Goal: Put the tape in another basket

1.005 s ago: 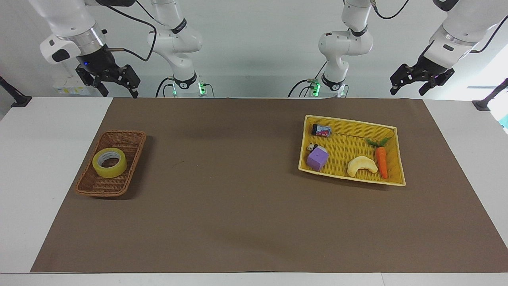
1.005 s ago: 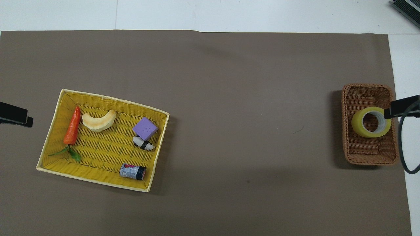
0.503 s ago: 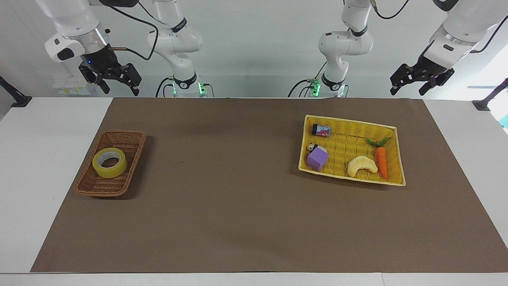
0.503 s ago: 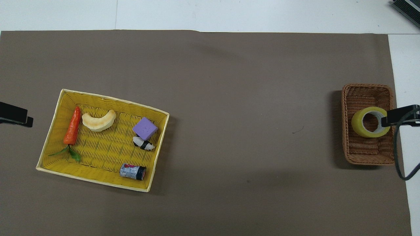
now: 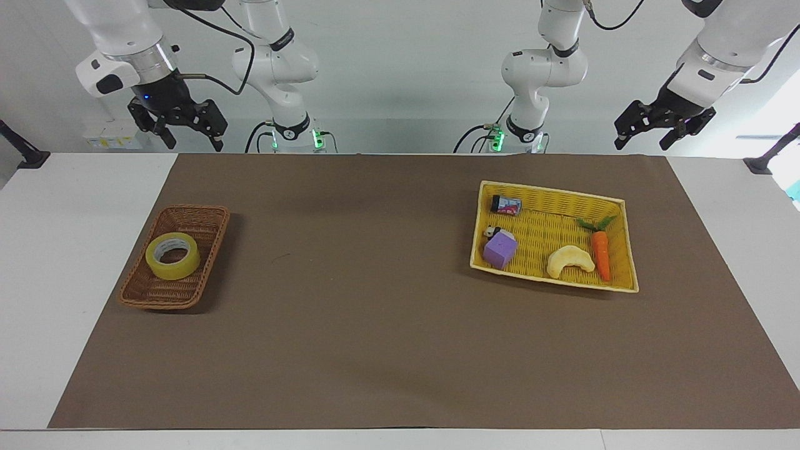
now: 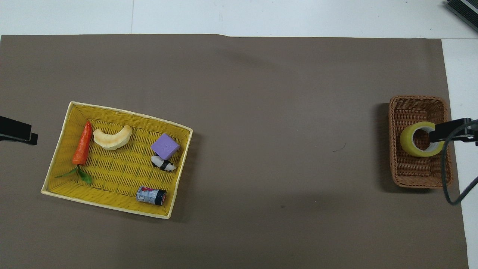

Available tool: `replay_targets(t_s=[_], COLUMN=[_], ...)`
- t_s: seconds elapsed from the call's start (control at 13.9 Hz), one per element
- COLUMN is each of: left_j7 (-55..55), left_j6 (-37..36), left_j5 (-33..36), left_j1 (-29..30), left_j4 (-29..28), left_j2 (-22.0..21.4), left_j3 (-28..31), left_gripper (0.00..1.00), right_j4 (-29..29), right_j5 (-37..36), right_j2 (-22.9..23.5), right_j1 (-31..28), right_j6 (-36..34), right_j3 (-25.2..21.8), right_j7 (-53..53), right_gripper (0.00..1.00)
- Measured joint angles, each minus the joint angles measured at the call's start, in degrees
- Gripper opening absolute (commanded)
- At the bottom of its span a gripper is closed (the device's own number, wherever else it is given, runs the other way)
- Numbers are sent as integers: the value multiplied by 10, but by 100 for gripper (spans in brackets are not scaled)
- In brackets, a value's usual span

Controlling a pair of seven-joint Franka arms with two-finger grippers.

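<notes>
The tape, a translucent yellow roll, lies flat in the brown wicker basket at the right arm's end of the table. In the overhead view the tape sits mid-basket. My right gripper hangs open, high in the air, well above the basket and touching nothing. Its dark tip overlaps the tape's rim in the overhead view. My left gripper waits open and empty, high over the left arm's end of the table; only its tip shows from overhead.
A larger flat yellow woven tray lies toward the left arm's end. It holds a carrot, a pale crescent bread toy, a purple block and a small can. A brown mat covers the table.
The right gripper has barely moved, and from overhead its tip still covers the tape's rim. The left arm and the objects have not moved.
</notes>
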Motion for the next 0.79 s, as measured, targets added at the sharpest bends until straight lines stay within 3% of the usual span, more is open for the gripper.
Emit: replay_targets(t_s=[0.79], left_j7=[0], left_j6=[0], left_j5=[0], left_j1=[0], left_j4=[0], left_j2=[0], left_j3=[0], left_gripper=[100], right_j4=[10], right_j5=[-17], right_j2=[0], right_j1=[-1], right_j6=[-4], right_j3=[0], right_j7=[-27], right_gripper=[100])
